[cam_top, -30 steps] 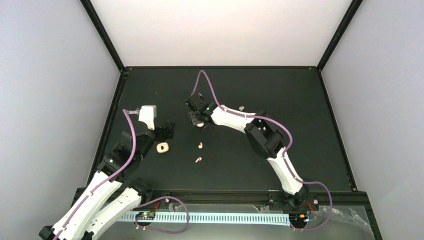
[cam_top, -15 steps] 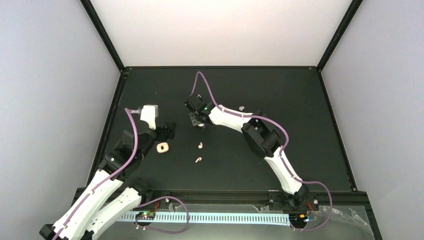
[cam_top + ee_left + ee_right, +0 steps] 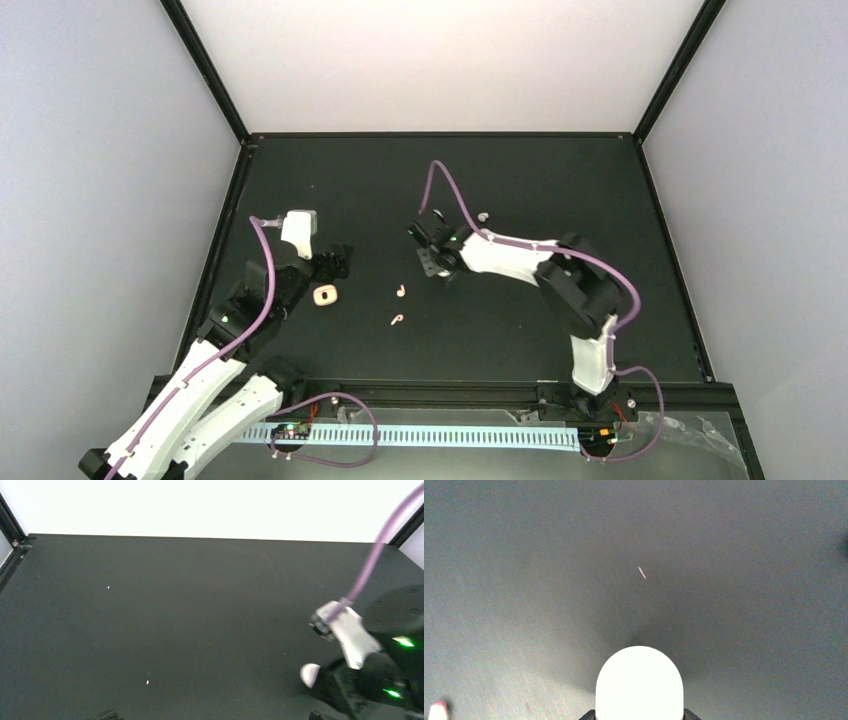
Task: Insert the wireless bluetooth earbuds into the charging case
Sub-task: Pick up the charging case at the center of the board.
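Observation:
The cream charging case [image 3: 325,295] lies on the black table just below my left gripper [image 3: 337,262], which stands open and empty. Only the gripper's dark fingertips [image 3: 106,714] show at the bottom edge of the left wrist view. Two earbuds lie apart from the case: one [image 3: 401,291] mid-table and another [image 3: 397,320] nearer the front. My right gripper [image 3: 434,265] is to the right of them, shut on a plain white capsule [image 3: 639,680], whose rounded end sticks out between the jaws. The capsule [image 3: 310,674] also shows in the left wrist view.
A raised black frame [image 3: 440,135] borders the table on every side. A small pale speck [image 3: 483,215] lies behind the right arm. A pinkish bud-like bit [image 3: 438,711] shows at the bottom-left corner of the right wrist view.
The right gripper has closed on the white capsule and carried it to the right and slightly toward the front. The left arm, case and earbuds have stayed put.

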Tool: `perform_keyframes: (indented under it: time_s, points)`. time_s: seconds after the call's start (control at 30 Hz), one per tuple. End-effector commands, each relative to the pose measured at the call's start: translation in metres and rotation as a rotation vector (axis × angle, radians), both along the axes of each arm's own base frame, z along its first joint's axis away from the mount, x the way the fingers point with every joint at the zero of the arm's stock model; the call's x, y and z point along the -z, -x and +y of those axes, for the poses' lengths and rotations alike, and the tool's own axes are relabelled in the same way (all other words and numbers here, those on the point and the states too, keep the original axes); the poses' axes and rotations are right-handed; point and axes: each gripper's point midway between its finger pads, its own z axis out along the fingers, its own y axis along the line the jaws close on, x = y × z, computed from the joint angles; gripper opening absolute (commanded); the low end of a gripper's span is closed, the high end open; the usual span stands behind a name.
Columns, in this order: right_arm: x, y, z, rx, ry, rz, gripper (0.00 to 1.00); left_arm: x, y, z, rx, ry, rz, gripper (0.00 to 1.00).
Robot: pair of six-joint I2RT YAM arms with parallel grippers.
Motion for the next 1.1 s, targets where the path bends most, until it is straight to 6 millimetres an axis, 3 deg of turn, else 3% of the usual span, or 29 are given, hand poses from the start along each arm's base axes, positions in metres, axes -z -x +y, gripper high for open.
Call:
perform_keyframes:
  time_s: [0.0, 0.17, 0.27, 0.4, 0.67, 0.9, 1.07]
  points:
    - [-0.008, 0.035, -0.041, 0.005, 0.007, 0.019, 0.39, -0.001, 0.001, -0.009, 0.048, 0.008, -0.002, 0.99]
    - [0.005, 0.073, -0.068, -0.008, 0.001, 0.106, 0.4, 0.004, 0.0, -0.017, 0.087, 0.01, 0.016, 0.99]
    - [0.011, 0.084, -0.076, -0.015, 0.003, 0.128, 0.4, 0.006, -0.002, -0.02, 0.092, 0.007, 0.03, 0.99]
    - [0.02, 0.091, -0.078, -0.028, 0.012, 0.159, 0.42, 0.011, -0.005, -0.022, 0.097, 0.0, 0.047, 0.99]
    - [0.022, 0.102, -0.087, -0.022, 0.029, 0.198, 0.57, 0.016, -0.004, -0.028, 0.129, -0.006, 0.067, 0.99]
    - [0.029, 0.115, -0.104, -0.003, 0.066, 0.233, 0.61, 0.017, -0.004, -0.032, 0.148, -0.001, 0.074, 0.99]
    - [0.03, 0.115, -0.103, -0.011, 0.067, 0.234, 0.64, 0.017, -0.004, -0.033, 0.152, -0.002, 0.077, 0.99]
